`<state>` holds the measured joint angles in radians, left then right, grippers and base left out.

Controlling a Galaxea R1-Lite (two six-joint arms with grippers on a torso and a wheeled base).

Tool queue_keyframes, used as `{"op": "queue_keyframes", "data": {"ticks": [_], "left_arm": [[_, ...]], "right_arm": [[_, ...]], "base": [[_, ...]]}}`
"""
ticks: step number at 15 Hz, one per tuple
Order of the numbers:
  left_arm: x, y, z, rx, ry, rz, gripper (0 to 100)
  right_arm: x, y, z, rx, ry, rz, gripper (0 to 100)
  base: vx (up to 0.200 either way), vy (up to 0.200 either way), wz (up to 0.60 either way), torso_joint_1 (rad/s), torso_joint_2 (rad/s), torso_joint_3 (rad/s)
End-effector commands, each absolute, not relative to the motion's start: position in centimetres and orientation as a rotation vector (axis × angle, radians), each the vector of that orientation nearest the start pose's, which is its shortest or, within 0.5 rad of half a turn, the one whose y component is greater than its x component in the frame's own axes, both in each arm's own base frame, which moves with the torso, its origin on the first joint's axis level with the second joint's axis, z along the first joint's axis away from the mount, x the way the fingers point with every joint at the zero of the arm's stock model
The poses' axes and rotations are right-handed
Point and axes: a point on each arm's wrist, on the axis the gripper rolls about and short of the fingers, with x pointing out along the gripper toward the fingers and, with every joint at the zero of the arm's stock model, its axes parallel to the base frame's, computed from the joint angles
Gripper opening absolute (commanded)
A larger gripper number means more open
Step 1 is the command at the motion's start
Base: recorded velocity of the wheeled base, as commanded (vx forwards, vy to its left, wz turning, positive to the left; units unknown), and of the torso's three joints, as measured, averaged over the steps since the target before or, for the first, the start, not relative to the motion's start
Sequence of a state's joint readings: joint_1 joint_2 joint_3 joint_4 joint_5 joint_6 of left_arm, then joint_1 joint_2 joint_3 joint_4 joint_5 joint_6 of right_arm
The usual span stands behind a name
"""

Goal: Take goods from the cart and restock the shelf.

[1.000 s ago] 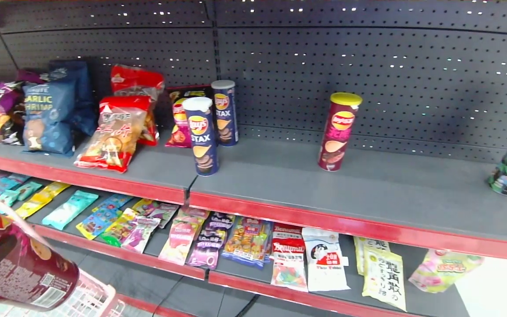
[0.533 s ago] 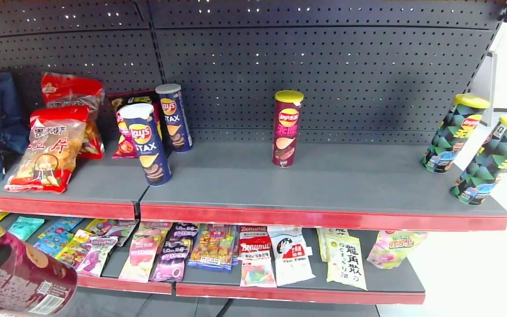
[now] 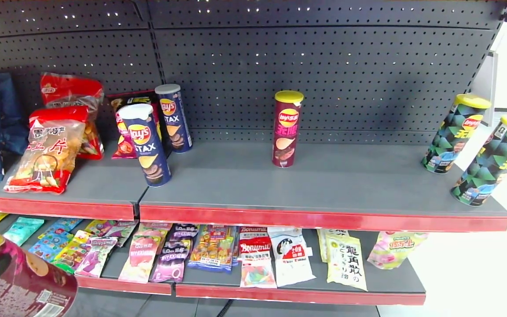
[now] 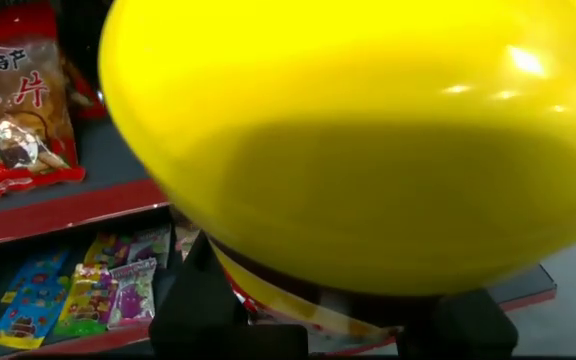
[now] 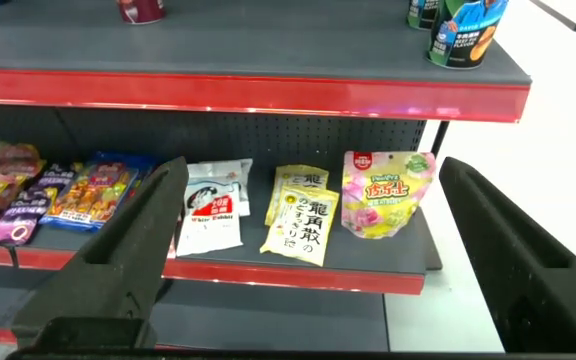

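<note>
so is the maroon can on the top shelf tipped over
No, the maroon can stands upright on its base on the shelf.

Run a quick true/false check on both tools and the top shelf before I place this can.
1. The left tool grips the held can, its yellow lid toward the wrist camera. True.
2. The right tool holds a bag. False: it is open and empty.
3. A lone maroon can stands upright on the top shelf. True.
4. The green cans stand at the shelf's left end. False: they stand at its right end.
</note>
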<state>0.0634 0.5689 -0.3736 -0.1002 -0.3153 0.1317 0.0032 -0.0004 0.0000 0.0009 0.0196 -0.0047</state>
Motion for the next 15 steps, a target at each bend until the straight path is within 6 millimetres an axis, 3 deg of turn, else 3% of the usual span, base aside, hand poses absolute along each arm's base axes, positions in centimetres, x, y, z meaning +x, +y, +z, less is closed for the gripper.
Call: {"op": "queue_keyframes", "data": {"ticks": [1, 6, 9, 15], "left_arm": [[3.5, -0.5, 19.0, 0.143, 0.089, -0.278, 0], [3.5, -0.5, 19.0, 0.201, 0.082, -0.275, 0], [3.1, -0.5, 18.9, 0.205, 0.066, -0.267, 0], [2.4, -0.6, 18.1, 0.204, 0.060, -0.271, 0]], "right_arm": [[-2.3, 0.0, 7.5, -0.006, 0.001, 0.020, 100], [-2.3, 0.0, 7.5, -0.009, 0.000, 0.020, 100], [-2.3, 0.0, 7.5, -0.011, 0.001, 0.021, 100], [-2.1, 0.1, 7.7, -0.071, 0.017, 0.090, 100]], "base": [[0.000, 0.000, 0.00, 0.000, 0.00, 0.000], [0.000, 0.000, 0.00, 0.000, 0.00, 0.000], [0.200, 0.000, 0.00, 0.001, 0.00, 0.005], [0.000, 0.000, 0.00, 0.000, 0.00, 0.000]]}}
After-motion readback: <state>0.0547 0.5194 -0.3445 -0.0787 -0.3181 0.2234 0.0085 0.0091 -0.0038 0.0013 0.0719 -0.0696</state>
